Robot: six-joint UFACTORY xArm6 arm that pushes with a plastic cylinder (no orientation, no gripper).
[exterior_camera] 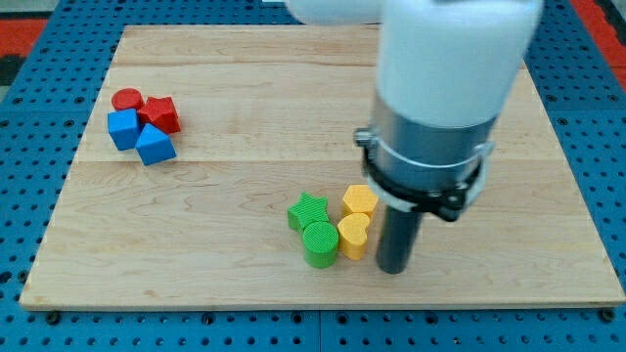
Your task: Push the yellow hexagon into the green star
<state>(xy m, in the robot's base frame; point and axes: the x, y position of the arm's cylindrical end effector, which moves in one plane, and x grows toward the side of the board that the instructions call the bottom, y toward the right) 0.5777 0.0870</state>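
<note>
The yellow hexagon (360,200) lies on the wooden board (245,108) at lower middle. The green star (308,211) lies to its left with a small gap between them. A yellow heart (353,236) sits just below the hexagon and a green cylinder (320,243) just below the star, touching the heart. My tip (393,270) stands on the board just to the right of the yellow heart, below and right of the hexagon. The arm's white and grey body hides the board above the tip.
A cluster at the view's upper left holds a red cylinder (126,99), a red star-like block (160,114), a blue cube (123,128) and a blue block (155,145). The board's bottom edge runs close below the tip.
</note>
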